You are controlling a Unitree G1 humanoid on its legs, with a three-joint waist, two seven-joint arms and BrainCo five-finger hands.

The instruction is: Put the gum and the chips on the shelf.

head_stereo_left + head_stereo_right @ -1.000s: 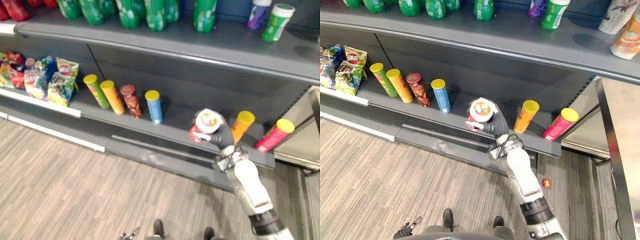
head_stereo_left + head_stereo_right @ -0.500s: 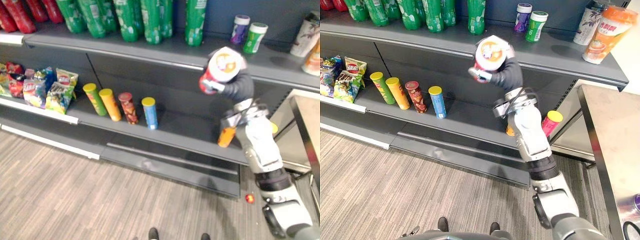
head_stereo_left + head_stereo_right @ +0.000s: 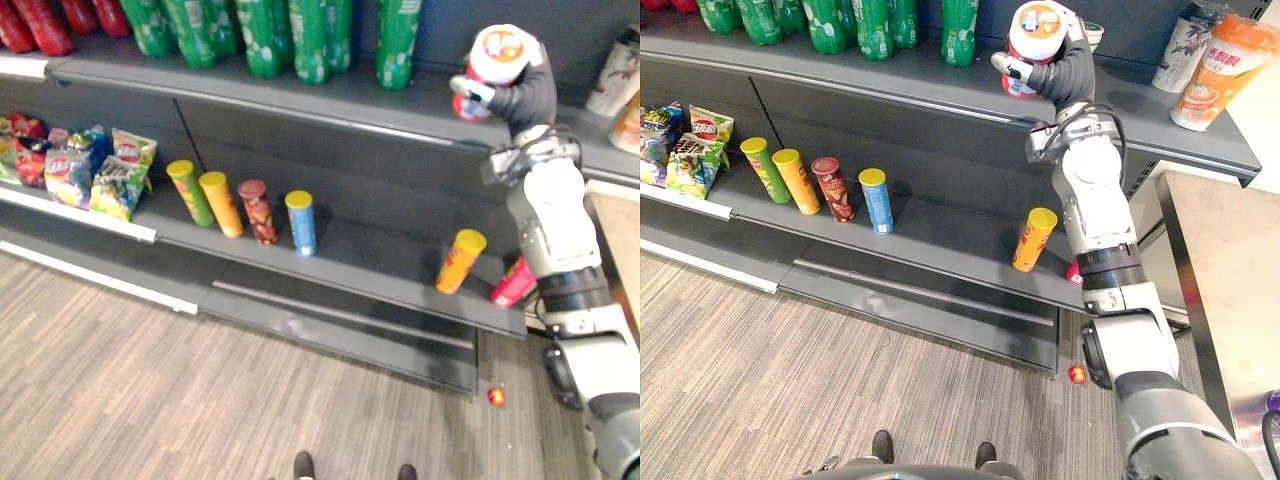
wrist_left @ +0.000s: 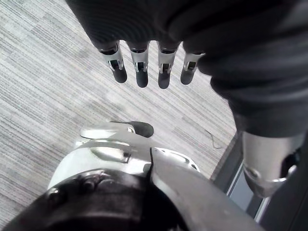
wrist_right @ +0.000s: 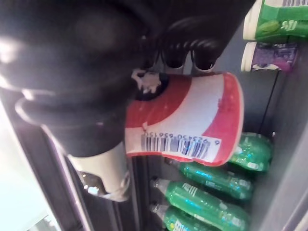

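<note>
Gripping a red-and-white tub (image 3: 1038, 28) with a white lid, the right hand (image 3: 1072, 72) is holding it over the right part of the upper shelf (image 3: 900, 75). Fingers and thumb are wrapping round the red body, and the lid is tilting up and outward. Judging by its build, this is probably the gum, being brought here because a green tub (image 5: 276, 21) and a purple tub (image 5: 262, 55) of like shape are standing on that shelf just behind it; not certain. Whether its base is touching the upper shelf cannot be told, since the hand is covering that spot. Green bottles (image 3: 870, 20) are lining the upper shelf further left. Chips cans (image 3: 832, 188) are standing in a row on the lower shelf (image 3: 940, 235) directly beneath the upper shelf, with an orange can (image 3: 1033, 240) apart from them and a pink can (image 3: 512, 282) half hiding behind the right arm (image 3: 1095, 200). The left hand (image 4: 141, 72) is hanging well below the upper shelf over the floor (image 4: 48, 72), fingers straight, holding nothing.
</note>
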